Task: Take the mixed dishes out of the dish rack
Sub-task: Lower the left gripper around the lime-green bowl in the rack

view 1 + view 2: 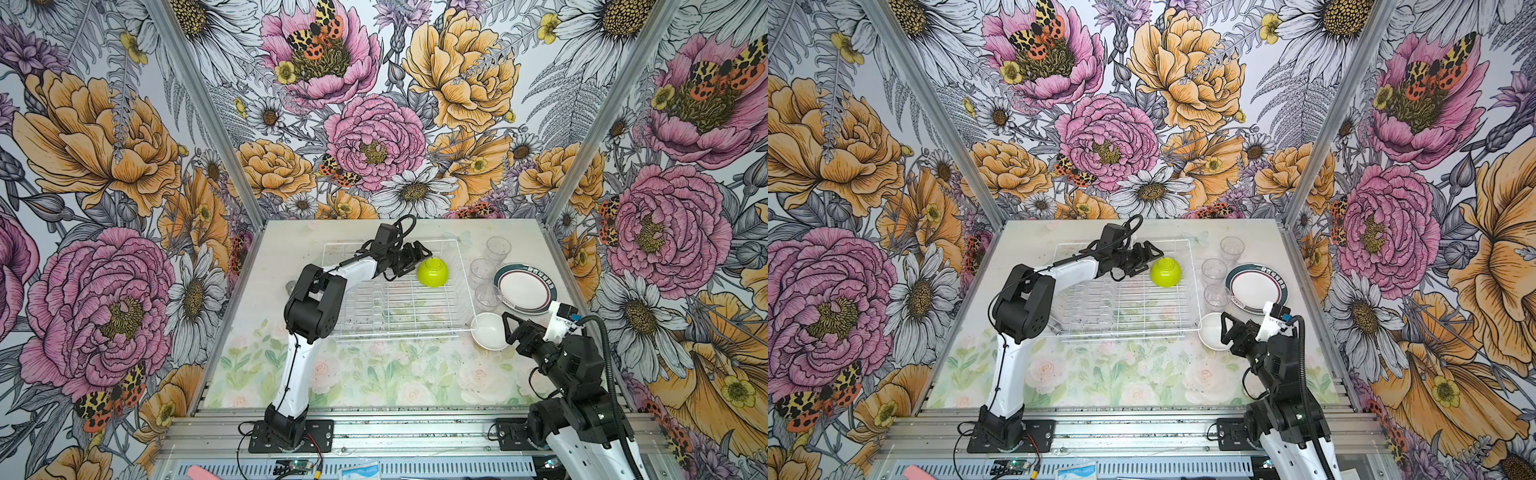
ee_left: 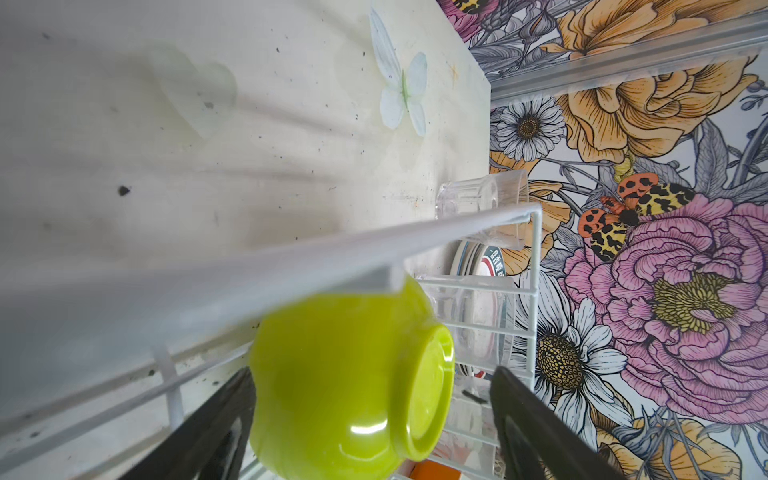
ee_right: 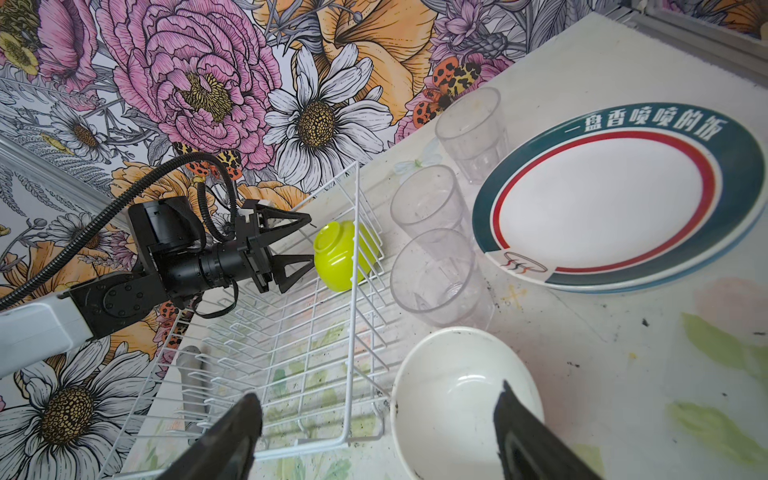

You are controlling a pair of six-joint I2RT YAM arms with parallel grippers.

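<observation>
Far left, I see a small grey metal cylinder (image 1: 291, 286) lying on the pale flower-printed tabletop (image 1: 374, 374), just outside the left side of the large white wire dish rack (image 1: 395, 334). The rows of upright slots in the rack stand bare.

My left arm reaches over the rack toward its far right corner. There the left gripper (image 1: 419, 262) is spread wide, one finger on each side of the foot end of a lime-green plastic bowl (image 1: 433, 272). In the left wrist view the bowl sits between the two black fingers (image 2: 523, 419). I cannot tell whether either finger touches it, and nothing is clamped. The bowl is inside the rack, tipped over with its foot ring up, against the right-hand wall wires.

Just right of the rack, three clear plastic tumblers (image 1: 482, 270) stand upright on the table in a near-to-far row. Right of them lies a stack of round white plates (image 1: 524, 291), the top one rimmed in dark green and red with white lettering. I cannot count the stack.

At the rack's near right corner a round bowl with a white inside (image 1: 489, 331) sits on the table, mouth up. The right gripper (image 1: 508, 328) hangs over its right edge, released and holding nothing.
</observation>
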